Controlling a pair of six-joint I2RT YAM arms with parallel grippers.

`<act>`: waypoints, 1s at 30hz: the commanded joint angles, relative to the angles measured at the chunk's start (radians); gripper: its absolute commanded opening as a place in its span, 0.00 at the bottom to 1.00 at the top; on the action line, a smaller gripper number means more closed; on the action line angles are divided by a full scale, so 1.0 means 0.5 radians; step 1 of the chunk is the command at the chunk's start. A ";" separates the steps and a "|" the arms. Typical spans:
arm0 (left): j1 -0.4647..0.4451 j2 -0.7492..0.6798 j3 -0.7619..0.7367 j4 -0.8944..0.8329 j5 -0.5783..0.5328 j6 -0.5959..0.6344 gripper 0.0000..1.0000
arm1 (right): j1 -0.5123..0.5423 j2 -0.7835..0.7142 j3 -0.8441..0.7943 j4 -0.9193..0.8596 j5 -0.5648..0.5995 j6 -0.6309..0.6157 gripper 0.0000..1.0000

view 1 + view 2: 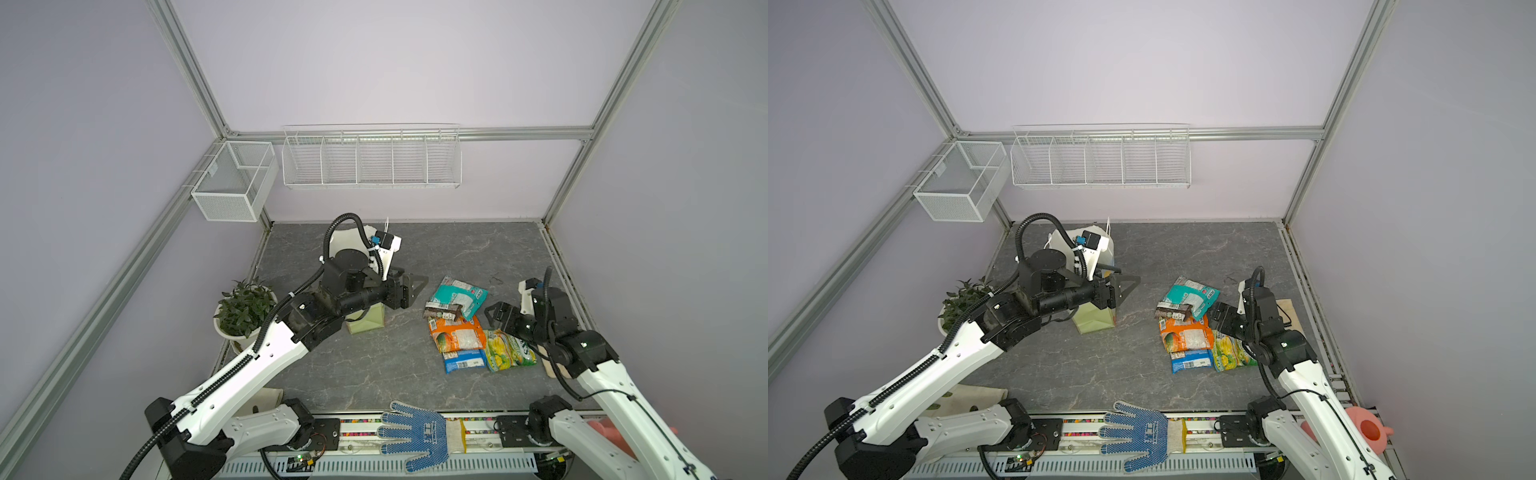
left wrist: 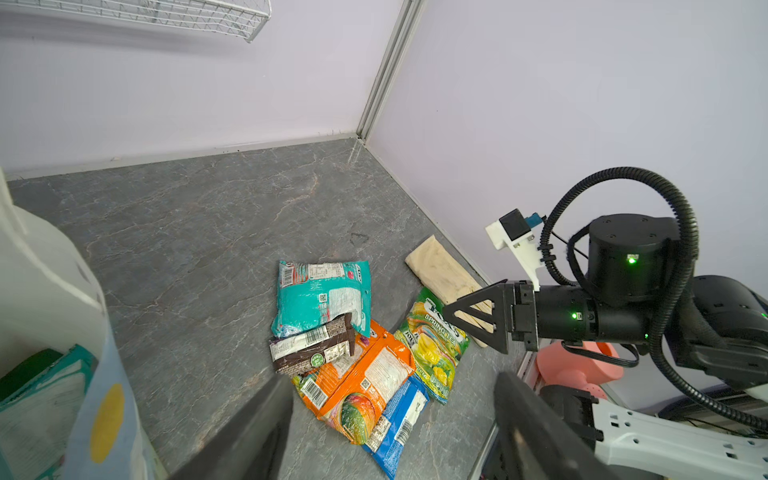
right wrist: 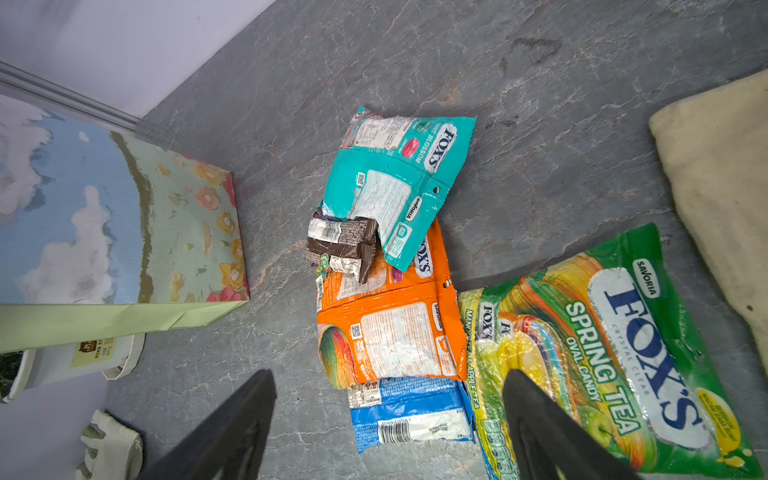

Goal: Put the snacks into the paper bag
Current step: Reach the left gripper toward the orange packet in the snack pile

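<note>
The snacks lie in a pile right of centre: a teal packet (image 1: pixel 457 296) (image 3: pixel 395 183), a dark brown bar (image 1: pixel 443 311) (image 3: pixel 340 245), an orange packet (image 1: pixel 457 336) (image 3: pixel 390 336), a blue packet (image 1: pixel 464 360) (image 3: pixel 411 415) and a green packet (image 1: pixel 510 350) (image 3: pixel 615 353). The paper bag (image 1: pixel 366 323) (image 1: pixel 1094 321) (image 3: pixel 104 208) stands upright under my left arm; a teal packet (image 2: pixel 41 390) shows inside it. My left gripper (image 1: pixel 417 286) (image 2: pixel 395 378) hovers open and empty beside the bag's top, pointing at the pile. My right gripper (image 1: pixel 496 318) (image 3: pixel 390 374) is open and empty, low over the pile's right side.
A potted plant (image 1: pixel 245 311) stands left of the bag. A blue dotted glove (image 1: pixel 415 432) lies on the front rail. A cream cloth (image 3: pixel 723 187) lies by the right wall. Two white wire baskets (image 1: pixel 370 160) (image 1: pixel 235 180) hang on the walls. A pink watering can (image 1: pixel 1366 428) sits at front right.
</note>
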 commanded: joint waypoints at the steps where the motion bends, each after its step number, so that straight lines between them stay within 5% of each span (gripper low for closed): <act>1: -0.048 0.046 -0.068 0.058 -0.024 -0.057 0.77 | -0.008 -0.054 -0.038 0.019 0.016 0.033 0.89; 30: -0.197 0.435 -0.598 0.640 0.007 -0.491 0.75 | -0.006 0.045 -0.084 0.069 -0.030 0.057 0.89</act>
